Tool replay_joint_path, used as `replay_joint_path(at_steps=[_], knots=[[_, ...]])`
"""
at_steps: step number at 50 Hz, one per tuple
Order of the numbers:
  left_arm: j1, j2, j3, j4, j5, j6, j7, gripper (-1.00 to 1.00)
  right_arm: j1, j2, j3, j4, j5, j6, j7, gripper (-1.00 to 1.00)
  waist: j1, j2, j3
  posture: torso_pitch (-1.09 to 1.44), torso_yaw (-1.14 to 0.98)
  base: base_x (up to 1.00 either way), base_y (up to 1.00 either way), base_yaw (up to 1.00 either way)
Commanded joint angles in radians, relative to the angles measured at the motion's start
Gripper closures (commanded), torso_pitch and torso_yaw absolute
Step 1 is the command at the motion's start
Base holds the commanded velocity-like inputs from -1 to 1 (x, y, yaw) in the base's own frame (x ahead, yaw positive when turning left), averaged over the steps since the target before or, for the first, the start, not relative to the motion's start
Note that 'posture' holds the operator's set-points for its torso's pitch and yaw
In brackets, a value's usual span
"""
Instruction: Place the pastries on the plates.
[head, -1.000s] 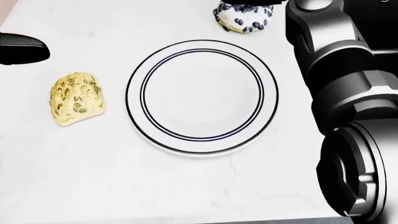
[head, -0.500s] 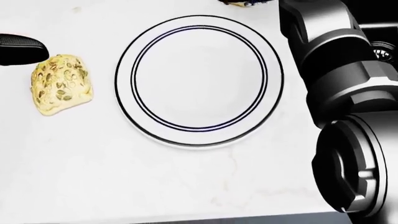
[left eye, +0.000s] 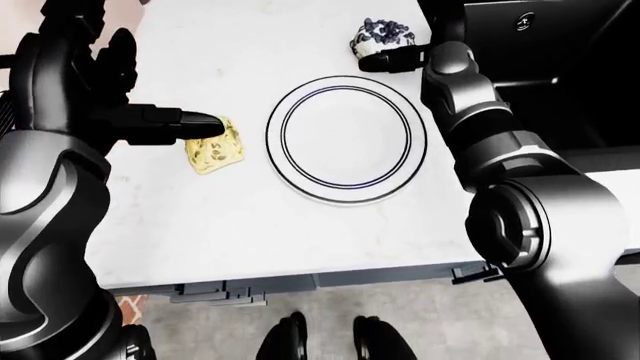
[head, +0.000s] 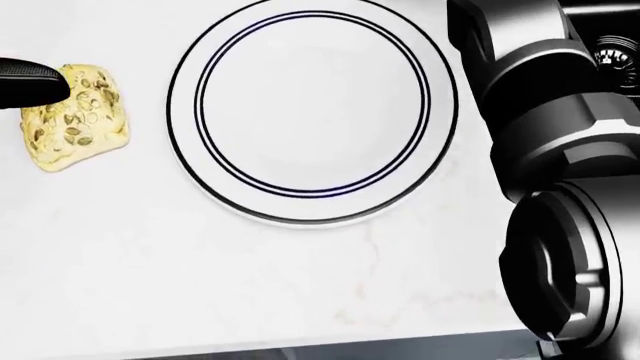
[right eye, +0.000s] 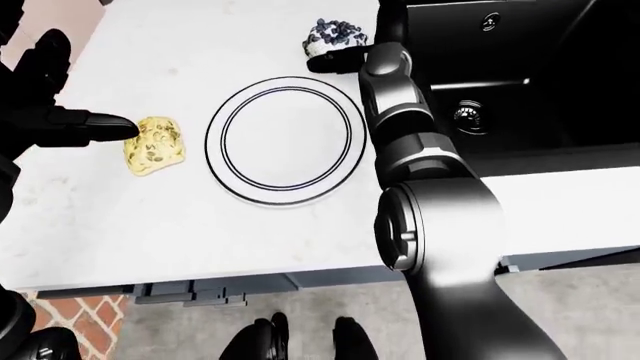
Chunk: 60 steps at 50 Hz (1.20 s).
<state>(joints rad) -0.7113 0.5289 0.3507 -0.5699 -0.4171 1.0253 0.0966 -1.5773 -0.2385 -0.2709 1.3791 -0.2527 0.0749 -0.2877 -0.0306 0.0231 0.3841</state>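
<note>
**A:** Left-eye view first: what sits on the white counter (left eye: 230, 225)?

**B:** A white plate with two dark rings (left eye: 347, 139) lies in the middle, bare. Just left of it lies a yellow seeded pastry (left eye: 214, 149). Near the top of the view, above the plate's right edge, sits a second pastry, pale with dark blue-black bits (left eye: 379, 35).

**A:** Where is the left hand?

**B:** The left hand (left eye: 110, 112) comes in from the left. One black finger (left eye: 185, 124) points straight out, and its tip overlaps the seeded pastry's upper left corner. The head view shows the same overlap, though I cannot tell whether it presses on the pastry. The fingers are spread, not closed round anything.

**A:** And the right hand?

**B:** The right arm reaches up along the plate's right side. The right hand (right eye: 340, 58) is at the dark-speckled pastry; a finger runs across that pastry's lower edge. Whether its fingers are apart or clamped on it, I cannot tell.

**A:** Anything beside the counter?

**B:** In the right-eye view, a black sink (right eye: 520, 90) fills the upper right.
</note>
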Motion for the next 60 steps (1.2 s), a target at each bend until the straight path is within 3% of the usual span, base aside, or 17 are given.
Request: replay_joint_path(at_steps=[1,11,15,21,37,44,46,48,56,60], knots=[[-0.024,0.016,0.015,-0.025,0.001,-0.029,0.004,-1.00,-0.033,0.001,0.002,-0.021,0.002,-0.007,0.018,-1.00,0.001,0.005,-0.043,0.57,0.00,0.00,0.00,0.00],[-0.028,0.027,0.021,-0.021,-0.007,-0.027,0.004,-1.00,-0.032,0.009,0.004,-0.020,-0.006,-0.005,0.042,-1.00,0.000,0.003,-0.043,0.57,0.00,0.00,0.00,0.00],[-0.031,0.028,0.020,-0.022,-0.011,-0.027,0.006,-1.00,-0.034,0.010,0.009,-0.020,-0.014,-0.008,0.049,-0.73,-0.001,0.003,-0.043,0.57,0.00,0.00,0.00,0.00],[-0.026,0.034,0.024,-0.026,-0.015,-0.025,0.009,-1.00,-0.032,0.012,0.009,-0.020,-0.021,-0.013,0.049,-0.51,-0.002,0.001,-0.043,0.57,0.00,0.00,0.00,0.00],[-0.011,0.040,0.029,-0.023,-0.017,-0.041,0.011,-1.00,-0.028,0.018,0.020,-0.019,-0.051,-0.020,0.073,-0.16,-0.005,-0.005,-0.045,0.57,0.00,0.00,0.00,0.00],[-0.013,0.045,0.031,-0.023,-0.017,-0.040,0.011,-1.00,-0.030,0.017,0.019,-0.020,-0.057,-0.024,0.075,0.25,-0.002,-0.006,-0.045,0.57,0.00,0.00,0.00,0.00],[-0.014,0.049,0.034,-0.024,-0.019,-0.038,0.010,-1.00,-0.030,0.017,0.021,-0.020,-0.061,-0.025,0.075,0.52,-0.002,-0.006,-0.045,0.57,0.00,0.00,0.00,0.00],[-0.015,0.050,0.037,-0.025,-0.022,-0.036,0.010,-1.00,-0.031,0.017,0.020,-0.020,-0.061,-0.024,0.075,0.65,-0.002,-0.006,-0.045,0.57,0.00,0.00,0.00,0.00],[-0.017,0.054,0.031,-0.022,-0.022,-0.035,0.012,-1.00,-0.036,0.013,0.024,-0.020,-0.071,-0.032,0.072,1.00,0.000,-0.003,-0.045,0.57,0.00,0.00,0.00,0.00],[-0.029,0.056,0.030,-0.018,-0.023,-0.028,0.014,-1.00,-0.042,0.009,0.028,-0.021,-0.079,-0.047,0.065,1.00,0.000,-0.002,-0.045,0.57,0.00,0.00,0.00,0.00]])
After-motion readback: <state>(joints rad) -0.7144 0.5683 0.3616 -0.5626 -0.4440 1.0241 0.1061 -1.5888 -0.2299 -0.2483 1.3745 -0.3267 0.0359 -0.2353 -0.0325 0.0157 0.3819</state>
